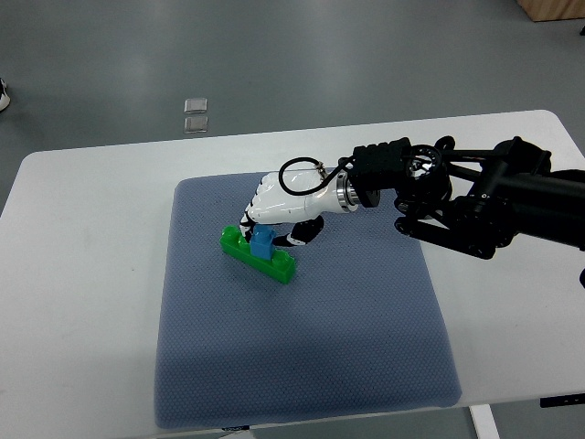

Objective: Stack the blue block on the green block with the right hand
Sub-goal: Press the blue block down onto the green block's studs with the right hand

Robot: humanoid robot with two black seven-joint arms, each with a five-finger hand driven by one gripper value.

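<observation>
A long green block (pixel 260 256) lies slantwise on the blue-grey mat (pixel 302 366). A small blue block (pixel 262 242) sits on top of it near its middle. My right hand (pixel 259 227), white with black joints, reaches in from the right on a black arm (pixel 475 197). Its fingers curl down around the blue block from above and behind. The far side of the blue block is hidden by the fingers. The left arm does not show.
The mat lies on a white table (pixel 82 274) whose far edge runs across the upper picture. Two small square floor plates (pixel 196 113) lie beyond it on the grey floor. A black cable loop (pixel 302 174) rises at the wrist.
</observation>
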